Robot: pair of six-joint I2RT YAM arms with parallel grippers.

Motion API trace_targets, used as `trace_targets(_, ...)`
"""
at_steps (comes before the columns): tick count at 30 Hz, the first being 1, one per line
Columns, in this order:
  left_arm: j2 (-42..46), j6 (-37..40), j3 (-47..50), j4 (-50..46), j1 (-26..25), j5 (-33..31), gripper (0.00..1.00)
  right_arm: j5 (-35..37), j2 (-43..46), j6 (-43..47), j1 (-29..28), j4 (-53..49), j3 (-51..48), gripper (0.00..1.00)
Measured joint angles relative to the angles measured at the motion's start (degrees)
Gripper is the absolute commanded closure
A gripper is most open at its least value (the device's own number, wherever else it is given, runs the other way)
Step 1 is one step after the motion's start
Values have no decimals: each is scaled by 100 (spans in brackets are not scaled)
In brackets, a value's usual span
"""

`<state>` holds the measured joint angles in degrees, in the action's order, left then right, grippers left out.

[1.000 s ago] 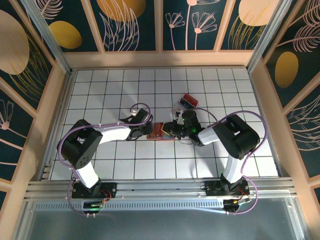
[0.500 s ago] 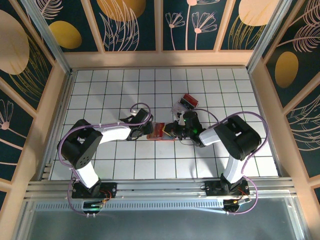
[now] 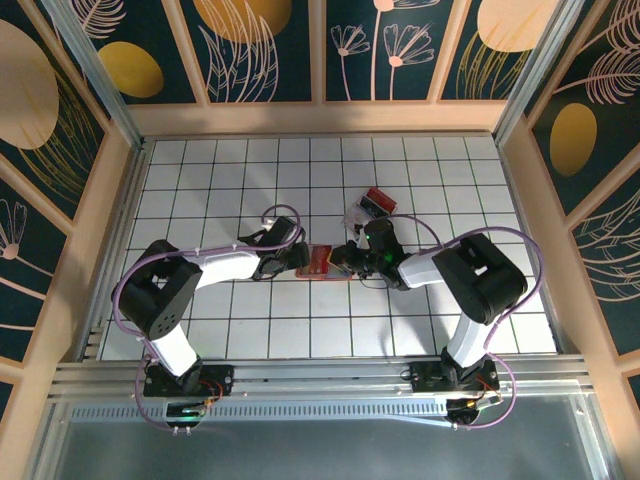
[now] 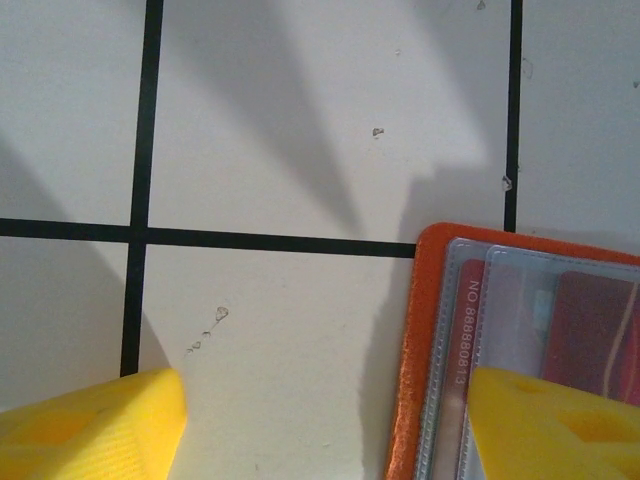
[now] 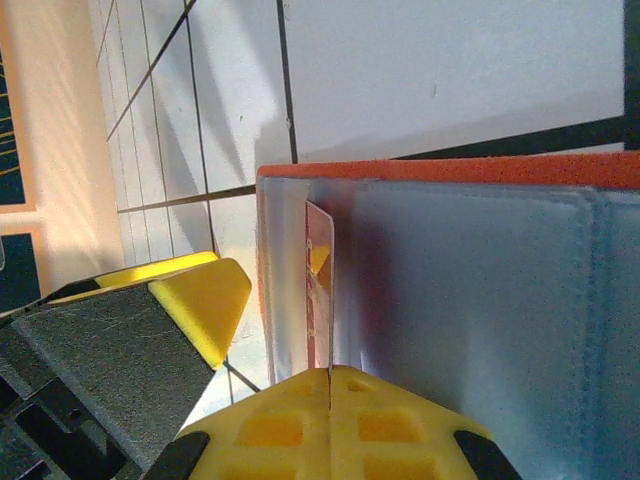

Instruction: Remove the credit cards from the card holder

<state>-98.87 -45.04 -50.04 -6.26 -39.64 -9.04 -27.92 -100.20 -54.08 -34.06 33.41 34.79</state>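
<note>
The right gripper (image 5: 330, 385) clamps a credit card (image 5: 320, 270), seemingly to pull it free, while the wide-open, empty left gripper (image 4: 325, 420) straddles the card holder (image 4: 412, 330)'s left edge, probably to steady it.

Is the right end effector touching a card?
Touching. In the right wrist view the right end effector is shut on the card, its thin edge vanishing between the fingers.

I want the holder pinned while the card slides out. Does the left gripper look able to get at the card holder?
Likely yes: the left gripper is open, one finger over the card holder, bare tile under the other.
</note>
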Motion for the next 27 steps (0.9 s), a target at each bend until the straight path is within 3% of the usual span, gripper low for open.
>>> trace_targets(7,-57,105,-39,-26,0,20,23,4,0,17,0,-81,22,97)
trace_targets(27,-317,260,-269,-299,0,-57,24,-50,-37,-48,-4,256,42,83)
